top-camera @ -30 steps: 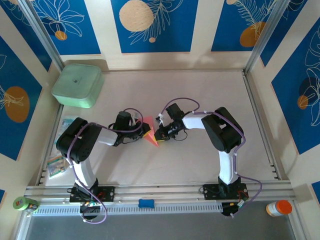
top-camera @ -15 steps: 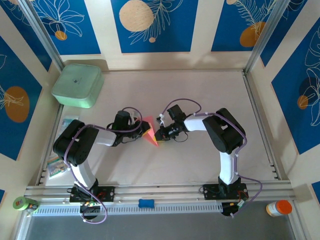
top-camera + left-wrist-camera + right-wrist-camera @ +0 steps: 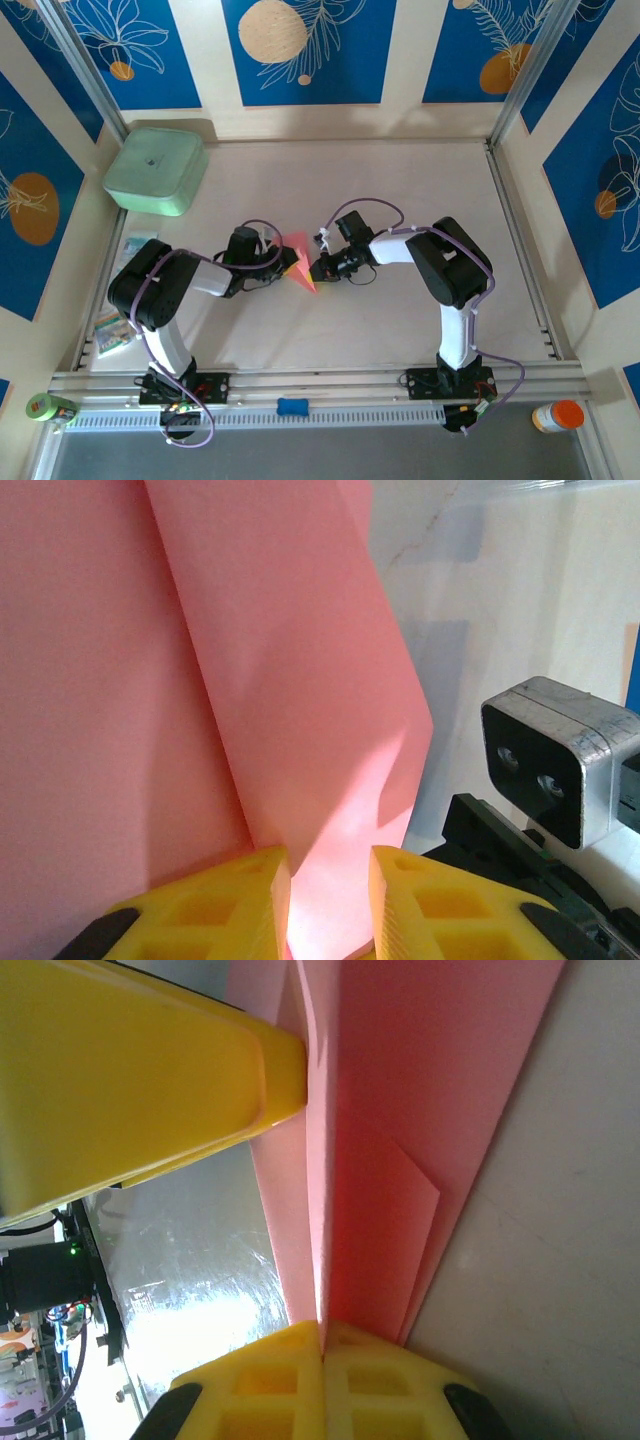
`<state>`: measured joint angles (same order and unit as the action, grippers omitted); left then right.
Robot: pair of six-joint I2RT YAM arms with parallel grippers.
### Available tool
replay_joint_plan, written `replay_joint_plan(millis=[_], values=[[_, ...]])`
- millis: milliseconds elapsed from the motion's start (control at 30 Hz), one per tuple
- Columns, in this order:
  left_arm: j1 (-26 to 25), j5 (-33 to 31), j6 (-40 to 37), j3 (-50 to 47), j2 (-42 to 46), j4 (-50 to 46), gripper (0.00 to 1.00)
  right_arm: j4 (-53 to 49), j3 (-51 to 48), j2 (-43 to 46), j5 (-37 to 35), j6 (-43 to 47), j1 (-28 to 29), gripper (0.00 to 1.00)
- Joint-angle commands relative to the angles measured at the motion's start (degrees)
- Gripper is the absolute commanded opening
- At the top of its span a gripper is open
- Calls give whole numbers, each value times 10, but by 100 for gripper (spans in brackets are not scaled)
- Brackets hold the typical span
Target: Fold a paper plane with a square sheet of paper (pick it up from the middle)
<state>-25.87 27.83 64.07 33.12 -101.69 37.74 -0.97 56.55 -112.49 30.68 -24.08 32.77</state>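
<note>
The pink paper (image 3: 298, 250), folded to a pointed triangle, lies on the table (image 3: 400, 190) at the centre of the overhead view, hemmed in by both arms, whose heads cover its side edges. The right gripper (image 3: 322, 1345) is clamped on a folded ridge of it, the yellow fingers (image 3: 250, 1385) pressed together at the bottom of its wrist view. The left gripper (image 3: 330, 905) has a narrow gap with paper in it; whether it pinches, I cannot tell. A mint-green box (image 3: 155, 170) sits upper left and clear packets (image 3: 118, 328) along the left edge, both well apart from the paper. A green roll (image 3: 48, 407) and an orange-capped bottle (image 3: 558, 415) stand in the bottom corners.
</note>
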Motion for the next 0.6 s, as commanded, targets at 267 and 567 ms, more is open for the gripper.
replay_joint_plan(millis=[267, 567], values=[[6, -43, 17, -40, 16, 6, 29, -55, -24, -30, -91, -4, -9, 0], [-1, -52, 14, -37, 31, -5, 30, -64, -17, -38, -82, -2, -9, 0]])
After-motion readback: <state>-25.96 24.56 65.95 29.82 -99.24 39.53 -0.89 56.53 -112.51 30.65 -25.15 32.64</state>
